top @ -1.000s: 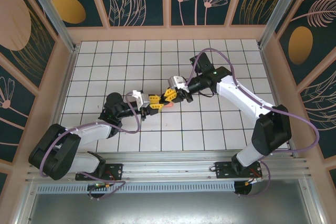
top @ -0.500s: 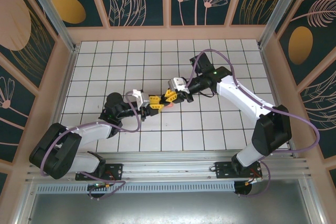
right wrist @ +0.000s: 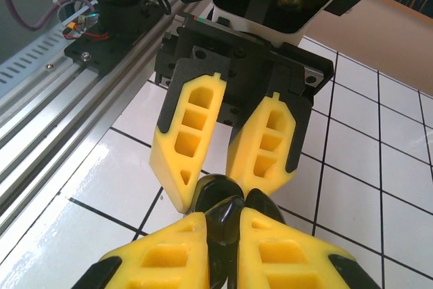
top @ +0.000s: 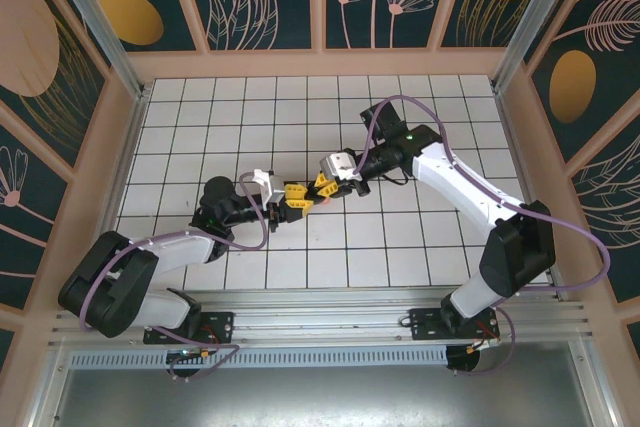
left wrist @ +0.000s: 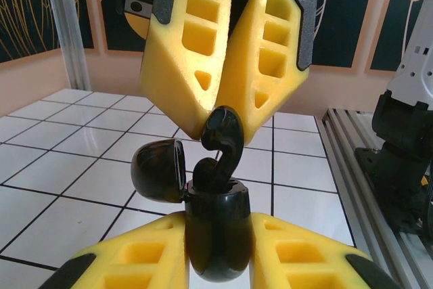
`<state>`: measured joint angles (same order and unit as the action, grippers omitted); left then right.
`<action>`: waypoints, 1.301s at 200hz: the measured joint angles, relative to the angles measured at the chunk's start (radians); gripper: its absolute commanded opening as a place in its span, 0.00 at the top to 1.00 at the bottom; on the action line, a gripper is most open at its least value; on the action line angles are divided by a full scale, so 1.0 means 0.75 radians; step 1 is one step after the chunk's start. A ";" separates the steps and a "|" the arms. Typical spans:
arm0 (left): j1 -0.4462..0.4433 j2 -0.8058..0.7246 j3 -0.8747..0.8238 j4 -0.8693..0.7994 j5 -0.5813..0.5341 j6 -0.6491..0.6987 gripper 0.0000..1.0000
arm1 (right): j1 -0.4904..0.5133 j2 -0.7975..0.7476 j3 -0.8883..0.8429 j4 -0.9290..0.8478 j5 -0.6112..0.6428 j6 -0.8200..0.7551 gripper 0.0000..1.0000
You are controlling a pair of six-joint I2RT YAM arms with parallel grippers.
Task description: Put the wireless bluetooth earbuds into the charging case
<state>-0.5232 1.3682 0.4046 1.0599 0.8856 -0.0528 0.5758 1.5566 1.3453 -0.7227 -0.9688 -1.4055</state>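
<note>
My two pincers met tip to tip above the white tiled surface [top: 400, 247], around its middle. In the top view my left pincer [top: 297, 197] reached in from the left and a little nearer. My right pincer [top: 322, 185] came from the right and a little farther back.

My left pincer was pinching the charging case [left wrist: 215, 248], a rounded black shell. In the left wrist view its body sat squarely between my two yellow fingers [left wrist: 135, 265], mouth upward, lifted off the tiles. The lid [left wrist: 157, 170] stood swung open to the left of the mouth, joined at the rim.

My right pincer was pressed together on a black earbud [left wrist: 223, 137]. From the left wrist it hung straight above the case, fingertips closing on the earbud's rounded head. Below the tips the stem curved down to the case's open mouth and met the dark opening. I could not tell how far it went in, or whether it was seated.

From the right wrist, the earbud showed as a glossy black sliver wedged between my own yellow fingertips. The left pincer's two fingers pointed toward me from the far side. Their tips lay just beside mine, with the black top of the case between them.
</note>
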 measured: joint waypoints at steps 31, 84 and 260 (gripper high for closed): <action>-0.001 0.000 0.002 0.022 0.011 -0.009 0.76 | 0.000 0.006 0.041 -0.060 0.014 -0.074 0.86; -0.001 0.011 0.002 0.030 0.007 -0.013 0.76 | -0.001 0.054 0.101 -0.133 0.014 -0.158 0.85; -0.001 0.025 0.011 0.032 0.001 -0.016 0.76 | -0.008 0.110 0.180 -0.210 0.118 -0.274 0.86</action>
<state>-0.5240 1.3869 0.4126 1.0836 0.8860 -0.0650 0.5697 1.6394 1.4799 -0.8799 -0.8803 -1.6112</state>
